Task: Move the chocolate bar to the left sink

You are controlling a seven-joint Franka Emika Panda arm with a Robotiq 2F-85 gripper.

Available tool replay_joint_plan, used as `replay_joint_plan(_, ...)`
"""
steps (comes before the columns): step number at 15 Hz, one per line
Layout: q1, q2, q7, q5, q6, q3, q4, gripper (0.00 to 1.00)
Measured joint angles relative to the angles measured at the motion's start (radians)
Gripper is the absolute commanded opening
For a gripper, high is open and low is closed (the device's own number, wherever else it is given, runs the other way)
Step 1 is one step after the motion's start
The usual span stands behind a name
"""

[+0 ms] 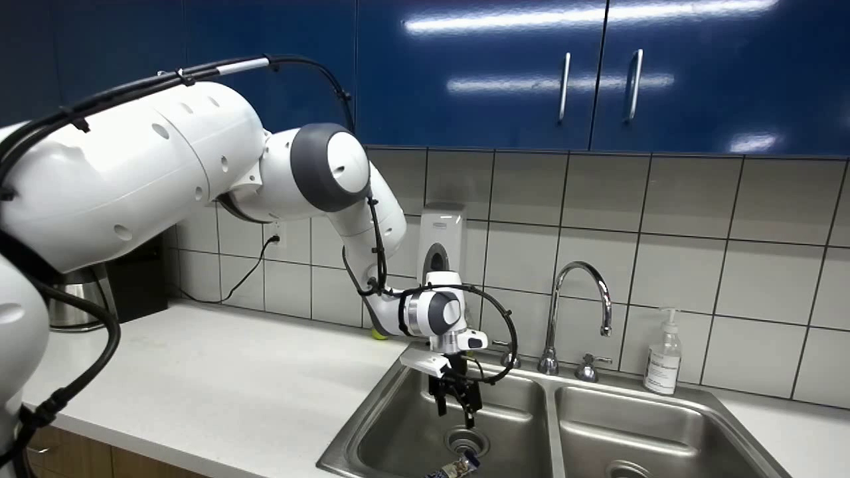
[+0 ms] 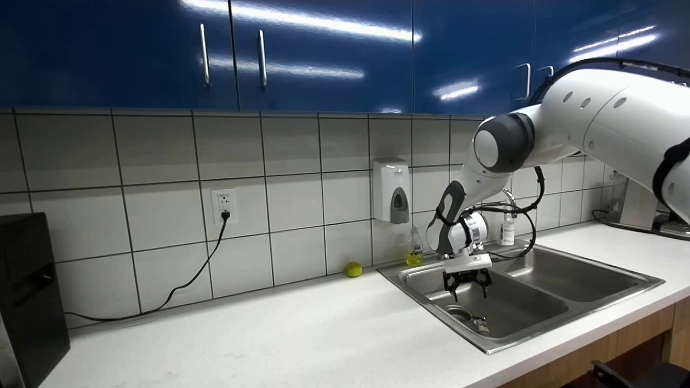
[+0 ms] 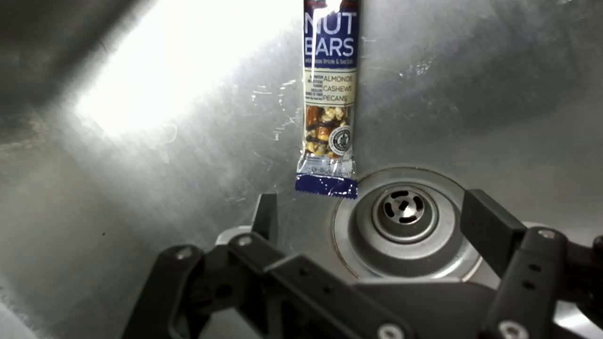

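The chocolate bar is a nut bar in a blue and cream wrapper. It lies flat on the floor of the left sink beside the round drain, and it shows in the wrist view (image 3: 330,89) and in both exterior views (image 1: 455,467) (image 2: 481,326). The left sink (image 1: 397,435) (image 2: 520,312) is the steel basin under the gripper. My gripper (image 1: 456,415) (image 2: 470,296) hangs pointing down inside this basin, above the drain (image 3: 403,207). In the wrist view the fingers (image 3: 370,207) stand wide apart with nothing between them. The bar's near end lies just ahead of them, not touching.
A divider (image 1: 554,425) separates the right basin (image 1: 631,415). The faucet (image 1: 552,325) and a soap bottle (image 1: 663,365) stand behind the sinks. A wall dispenser (image 2: 392,189), a yellow bottle (image 2: 414,253) and a yellow-green fruit-like object (image 2: 353,269) are near the back wall.
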Motion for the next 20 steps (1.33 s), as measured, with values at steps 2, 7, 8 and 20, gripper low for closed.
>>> replay_joint_plan(2,0.023,-0.068,0.0,0.0,0.012,-0.011,-0.067,1.0)
replay_joint_plan(7,0.097,-0.259,0.004,-0.006,0.066,-0.044,-0.292,1.0)
replay_joint_plan(8,0.112,-0.299,0.004,-0.011,0.078,-0.049,-0.341,1.0)
replay_joint_plan(20,0.282,-0.745,0.004,-0.126,0.151,0.039,-0.877,1.0)
